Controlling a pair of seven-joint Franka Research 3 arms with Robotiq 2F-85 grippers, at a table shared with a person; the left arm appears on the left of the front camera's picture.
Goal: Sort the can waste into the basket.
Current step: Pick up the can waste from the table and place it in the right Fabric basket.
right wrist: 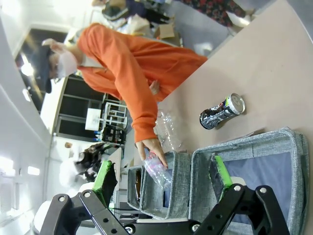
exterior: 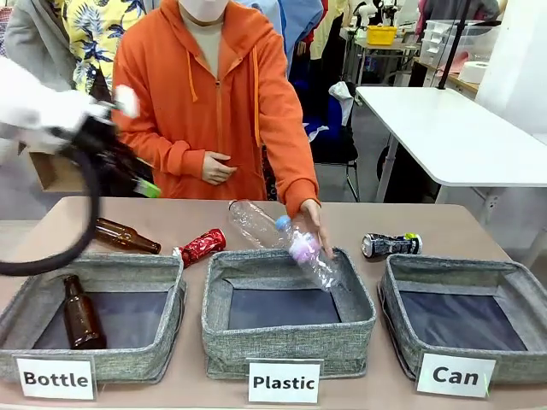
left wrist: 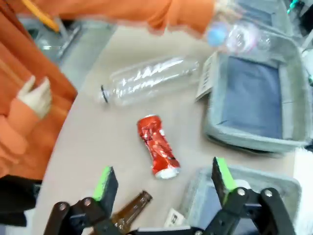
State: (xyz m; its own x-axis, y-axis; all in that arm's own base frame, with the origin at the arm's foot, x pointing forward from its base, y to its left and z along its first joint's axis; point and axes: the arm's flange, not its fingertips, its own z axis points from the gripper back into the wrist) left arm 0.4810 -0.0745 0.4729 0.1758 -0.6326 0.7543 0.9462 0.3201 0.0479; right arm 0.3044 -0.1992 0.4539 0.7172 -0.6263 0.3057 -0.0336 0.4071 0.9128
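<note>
Table [exterior: 479,224] with cans [exterior: 391,245], bottles [exterior: 126,236], bins [exterior: 398,320]

The left arm [exterior: 34,107] hangs raised at the left side, the left gripper [left wrist: 164,180] with fingers [left wrist: 105,182] spread wide, and the right gripper [right wrist: 162,175] gapes just as wide.

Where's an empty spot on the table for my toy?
Bare table lies behind the Can basket, right of the black can; that basket is empty too. It is crowded behind the Bottle bin and Plastic bin: brown bottle, red can, clear bottle, the person's hand.
</note>
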